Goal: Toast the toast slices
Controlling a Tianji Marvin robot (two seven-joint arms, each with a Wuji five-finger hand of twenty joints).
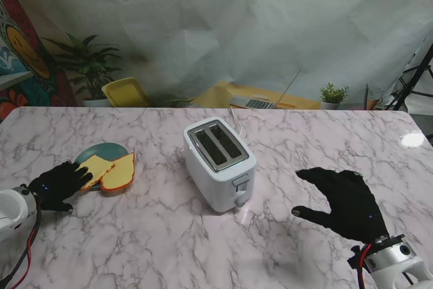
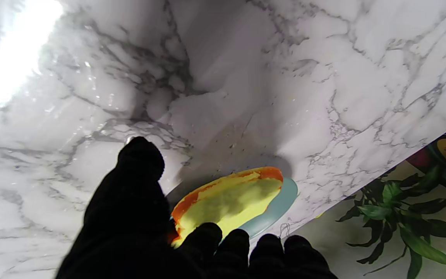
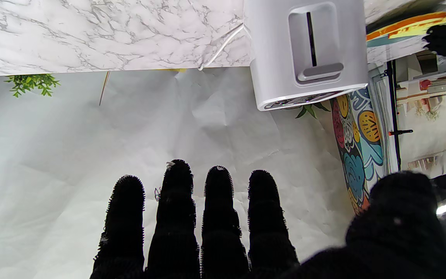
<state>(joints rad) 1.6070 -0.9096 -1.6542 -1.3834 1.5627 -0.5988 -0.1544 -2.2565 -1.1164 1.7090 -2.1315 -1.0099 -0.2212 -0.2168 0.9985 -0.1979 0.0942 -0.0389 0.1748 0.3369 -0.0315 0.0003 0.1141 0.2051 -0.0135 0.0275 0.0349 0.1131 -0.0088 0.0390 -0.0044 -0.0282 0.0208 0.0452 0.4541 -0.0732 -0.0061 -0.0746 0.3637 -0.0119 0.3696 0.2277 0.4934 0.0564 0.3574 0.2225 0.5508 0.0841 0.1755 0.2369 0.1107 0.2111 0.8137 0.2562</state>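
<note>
A white two-slot toaster (image 1: 218, 157) stands mid-table with both slots showing nothing in them; its lever (image 3: 319, 71) faces me. Two yellow toast slices with orange crusts (image 1: 95, 166) (image 1: 120, 170) lie on a teal plate (image 1: 108, 149) at my left. My left hand (image 1: 59, 184) rests at the plate's near-left edge. The near end of one slice (image 2: 227, 197) sits under its outstretched fingertips, and the slice still lies flat. My right hand (image 1: 342, 197) hovers open to the right of the toaster, fingers spread (image 3: 192, 224).
The toaster's white cable (image 1: 233, 116) runs toward the far table edge. Beyond that edge are a yellow chair (image 1: 125, 91), a laptop (image 1: 260, 103) and potted plants (image 1: 333, 94). Bare marble lies between the plate and the toaster.
</note>
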